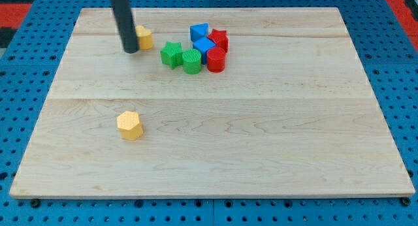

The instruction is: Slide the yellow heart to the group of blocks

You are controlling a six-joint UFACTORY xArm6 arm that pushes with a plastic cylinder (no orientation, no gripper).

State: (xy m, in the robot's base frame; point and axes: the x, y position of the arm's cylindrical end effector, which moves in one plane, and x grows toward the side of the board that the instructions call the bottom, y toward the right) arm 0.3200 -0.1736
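one small yellow heart (145,37) lies half hidden just right of my tip (130,51); no pincer shows.

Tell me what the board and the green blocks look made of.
Board: pale wood, smooth matte, going by grain lines and plank seams. Green star and green cylinder: probably plastic, perhaps 3D-printed; saturated colour, with fine ridges on the cylinder's top. My tip rests beside a yellow block.

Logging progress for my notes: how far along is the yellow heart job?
Done: nothing settled yet; the yellow heart sits apart, left of the group, nearest the green star. In hand: my tip is against the heart's left side. Left: pushing it rightward to the group.
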